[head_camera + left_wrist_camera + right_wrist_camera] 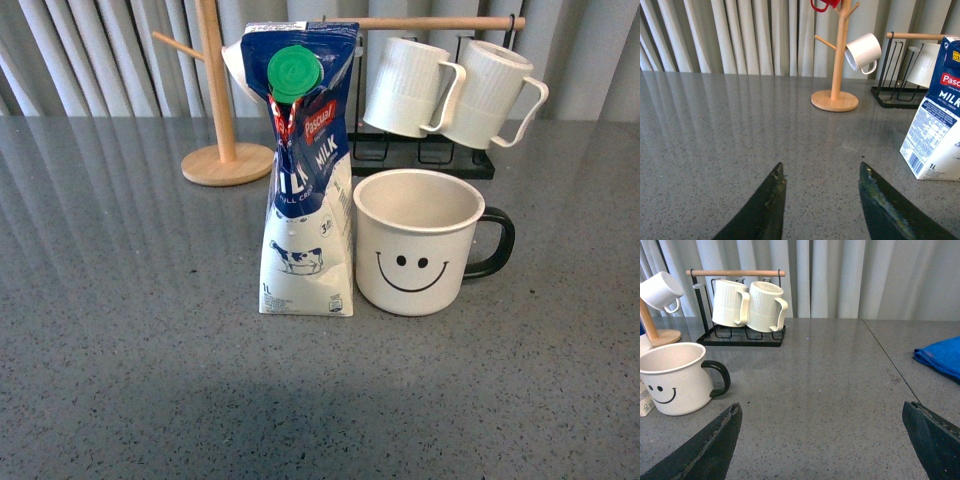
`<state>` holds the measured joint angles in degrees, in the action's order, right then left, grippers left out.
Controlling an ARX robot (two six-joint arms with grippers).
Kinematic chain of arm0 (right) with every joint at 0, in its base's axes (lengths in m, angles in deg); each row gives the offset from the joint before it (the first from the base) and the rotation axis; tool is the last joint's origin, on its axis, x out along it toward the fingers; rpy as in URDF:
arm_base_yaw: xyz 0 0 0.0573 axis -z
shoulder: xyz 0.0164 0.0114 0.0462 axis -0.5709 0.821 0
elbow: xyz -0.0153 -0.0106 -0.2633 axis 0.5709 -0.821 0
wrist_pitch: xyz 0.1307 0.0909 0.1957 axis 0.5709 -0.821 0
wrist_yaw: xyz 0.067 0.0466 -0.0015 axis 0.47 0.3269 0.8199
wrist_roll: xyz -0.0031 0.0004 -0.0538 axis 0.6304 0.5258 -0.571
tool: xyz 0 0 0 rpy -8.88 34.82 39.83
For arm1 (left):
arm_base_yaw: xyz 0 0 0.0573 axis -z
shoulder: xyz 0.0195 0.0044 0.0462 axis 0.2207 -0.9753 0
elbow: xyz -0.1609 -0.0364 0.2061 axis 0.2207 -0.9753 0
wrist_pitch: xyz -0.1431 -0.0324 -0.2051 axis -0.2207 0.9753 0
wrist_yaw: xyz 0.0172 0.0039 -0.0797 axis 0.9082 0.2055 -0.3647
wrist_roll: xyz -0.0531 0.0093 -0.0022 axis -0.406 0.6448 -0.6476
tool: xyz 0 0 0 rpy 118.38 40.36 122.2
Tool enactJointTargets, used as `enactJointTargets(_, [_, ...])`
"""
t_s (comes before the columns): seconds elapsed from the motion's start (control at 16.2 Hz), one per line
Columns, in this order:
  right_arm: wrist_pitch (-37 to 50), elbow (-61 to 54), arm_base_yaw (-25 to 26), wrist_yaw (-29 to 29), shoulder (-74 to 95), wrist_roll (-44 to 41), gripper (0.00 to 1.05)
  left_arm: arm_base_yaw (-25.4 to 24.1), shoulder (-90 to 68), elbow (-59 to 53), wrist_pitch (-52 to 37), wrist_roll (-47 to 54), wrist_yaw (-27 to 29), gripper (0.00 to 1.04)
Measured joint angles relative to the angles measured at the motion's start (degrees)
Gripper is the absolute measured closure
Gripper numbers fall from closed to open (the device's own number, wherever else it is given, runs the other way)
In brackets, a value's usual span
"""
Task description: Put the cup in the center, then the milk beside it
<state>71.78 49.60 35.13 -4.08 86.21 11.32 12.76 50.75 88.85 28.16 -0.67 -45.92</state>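
Left gripper [820,200] open, milk [939,125] apart, cup [418,240] beside milk

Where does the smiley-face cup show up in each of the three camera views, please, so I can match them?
Front view: the cup stands right of centre, close beside the milk carton.
Left wrist view: not in the picture; much of the carton shows at the right edge.
Right wrist view: at the left edge, handle toward the middle.
Shared landmark: the black rack with ribbed white mugs.
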Motion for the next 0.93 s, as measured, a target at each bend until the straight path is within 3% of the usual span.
enactJointTargets(0.31, [0.02,-0.02,0.00,0.00,0.00,0.00,0.07,0.00,0.00,0.00,0.00,0.07,0.00,0.05])
enactJointTargets(0.93, [0.00,-0.02,0.00,0.00,0.00,0.00,0.07,0.00,0.00,0.00,0.00,0.09,0.00,0.07])
